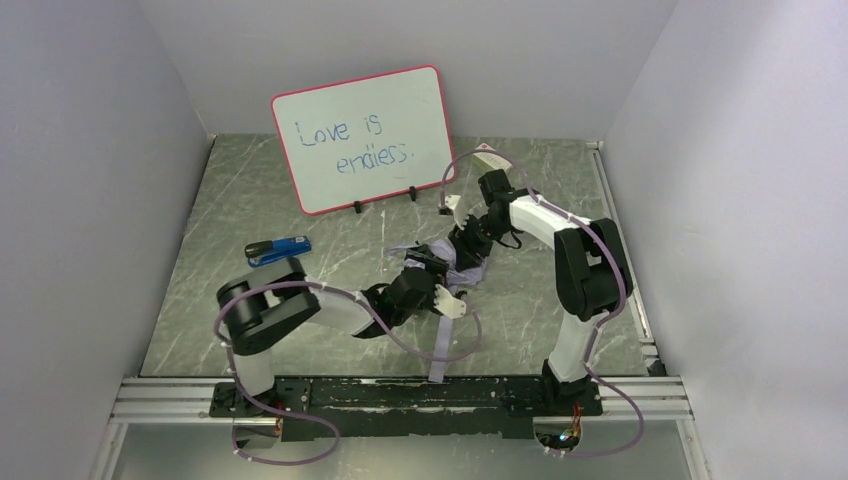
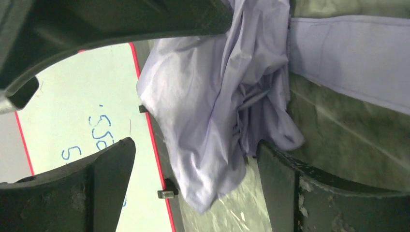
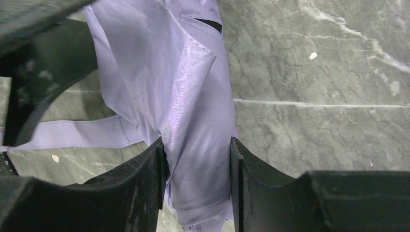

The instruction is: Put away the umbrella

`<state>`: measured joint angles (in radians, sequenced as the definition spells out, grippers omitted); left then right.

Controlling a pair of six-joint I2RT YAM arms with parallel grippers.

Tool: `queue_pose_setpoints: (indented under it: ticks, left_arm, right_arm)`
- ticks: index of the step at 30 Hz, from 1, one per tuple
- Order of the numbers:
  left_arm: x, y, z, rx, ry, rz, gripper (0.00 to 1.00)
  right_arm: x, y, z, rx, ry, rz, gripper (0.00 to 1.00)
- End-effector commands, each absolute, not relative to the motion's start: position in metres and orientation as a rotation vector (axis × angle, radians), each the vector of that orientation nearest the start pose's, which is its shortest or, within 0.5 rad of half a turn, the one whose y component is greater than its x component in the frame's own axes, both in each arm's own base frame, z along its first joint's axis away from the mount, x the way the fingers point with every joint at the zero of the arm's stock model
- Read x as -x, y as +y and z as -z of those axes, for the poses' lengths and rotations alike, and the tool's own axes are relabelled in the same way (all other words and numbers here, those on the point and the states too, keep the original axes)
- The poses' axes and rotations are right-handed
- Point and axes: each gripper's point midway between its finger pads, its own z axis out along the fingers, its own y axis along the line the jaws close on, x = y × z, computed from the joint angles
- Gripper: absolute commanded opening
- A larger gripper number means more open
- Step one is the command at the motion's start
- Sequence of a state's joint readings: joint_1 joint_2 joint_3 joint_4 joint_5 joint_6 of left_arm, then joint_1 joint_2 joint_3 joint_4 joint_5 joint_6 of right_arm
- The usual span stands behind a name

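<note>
The pale lavender umbrella (image 1: 457, 266) lies crumpled at the middle of the table, between my two grippers. Its long strap (image 1: 440, 345) trails toward the near edge. My left gripper (image 1: 440, 287) is open wide. In the left wrist view the bunched fabric (image 2: 212, 96) hangs between its fingers (image 2: 196, 150), brushing only the right one. My right gripper (image 1: 468, 243) reaches in from the far side. Its two fingers (image 3: 198, 150) press on both sides of a fold of the umbrella (image 3: 159, 72). The shaft and handle are hidden.
A red-framed whiteboard (image 1: 365, 135) with blue writing stands at the back, close behind the fabric in the left wrist view (image 2: 72, 96). A blue stapler (image 1: 278, 250) lies to the left. Grey walls enclose the table on three sides, and a metal rail (image 1: 400, 395) runs along the near edge.
</note>
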<state>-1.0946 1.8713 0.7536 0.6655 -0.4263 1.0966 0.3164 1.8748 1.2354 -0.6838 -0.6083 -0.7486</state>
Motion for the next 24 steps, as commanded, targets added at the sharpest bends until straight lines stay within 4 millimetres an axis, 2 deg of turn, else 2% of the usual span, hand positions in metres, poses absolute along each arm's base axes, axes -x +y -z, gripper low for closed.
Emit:
queue_pose_setpoints:
  ticks: [1,5,8,12,15,20,24]
  left_arm:
    - [-0.273,-0.344,-0.075,-1.623,1.239,-0.286,0.97]
    - [-0.241,-0.343,-0.112,-1.496,1.326,-0.033,0.97]
    - [-0.221,-0.334,-0.151,-1.294,1.384,0.188,0.97]
    - [-0.215,-0.309,-0.194,-0.988,1.442,0.332,0.97]
    - [-0.228,-0.29,-0.207,-0.819,1.507,0.34,0.97]
    - [-0.281,-0.256,-0.211,-0.562,1.686,0.413,0.96]
    - [-0.307,-0.245,-0.219,-0.526,1.703,0.436,0.96]
  right_arm:
    - [-0.331,0.158,0.006,1.453,2.343,-0.483,0.29]
    - [-0.338,0.16,-0.001,1.413,2.293,-0.429,0.24]
    - [-0.341,0.161,-0.008,1.398,2.237,-0.357,0.23]
    - [-0.333,0.164,-0.012,1.483,2.129,-0.242,0.23]
    - [-0.322,0.168,-0.01,1.556,2.056,-0.148,0.23]
    - [-0.301,0.174,-0.008,1.592,1.973,-0.065,0.21]
    - [-0.285,0.181,-0.007,1.565,1.92,-0.046,0.2]
